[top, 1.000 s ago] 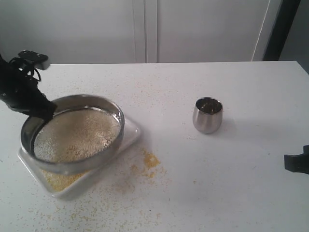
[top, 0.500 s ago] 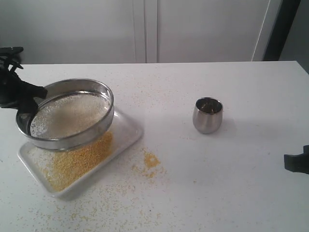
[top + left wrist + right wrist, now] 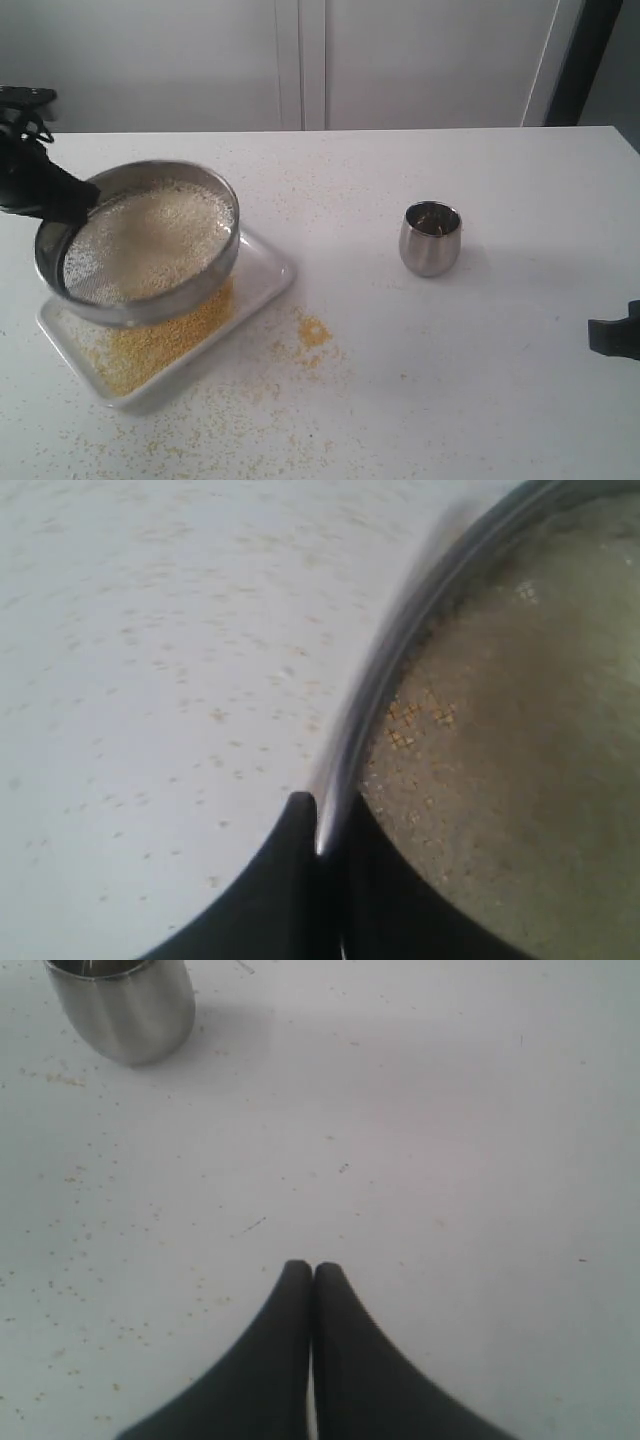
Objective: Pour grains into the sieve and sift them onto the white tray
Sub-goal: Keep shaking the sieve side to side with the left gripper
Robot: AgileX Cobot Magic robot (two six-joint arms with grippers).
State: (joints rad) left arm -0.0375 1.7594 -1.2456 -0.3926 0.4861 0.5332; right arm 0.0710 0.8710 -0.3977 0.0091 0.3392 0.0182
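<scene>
The sieve [image 3: 140, 245] hangs tilted over the white tray [image 3: 268, 272] at the left of the table. Pale beige grains [image 3: 155, 238] lie on its mesh. Golden-yellow grains [image 3: 150, 340] cover the tray floor beneath it. My left gripper [image 3: 72, 205] is shut on the sieve's far-left rim [image 3: 400, 660], one finger outside the wall and one inside. In the left wrist view the mesh with grains [image 3: 520, 740] fills the side beyond the rim. My right gripper [image 3: 312, 1270] is shut and holds nothing, well above bare table at the right edge [image 3: 612, 336].
A small steel cup [image 3: 431, 238] stands upright right of centre, and the same cup [image 3: 122, 1005] appears in the right wrist view. Spilled grains [image 3: 310, 332] lie scattered on the table beside the tray and along the front.
The sieve was held low over the tray one second ago, then rose and swung left. Now it sits slightly lower and more tilted. More yellow grains show on the tray.
</scene>
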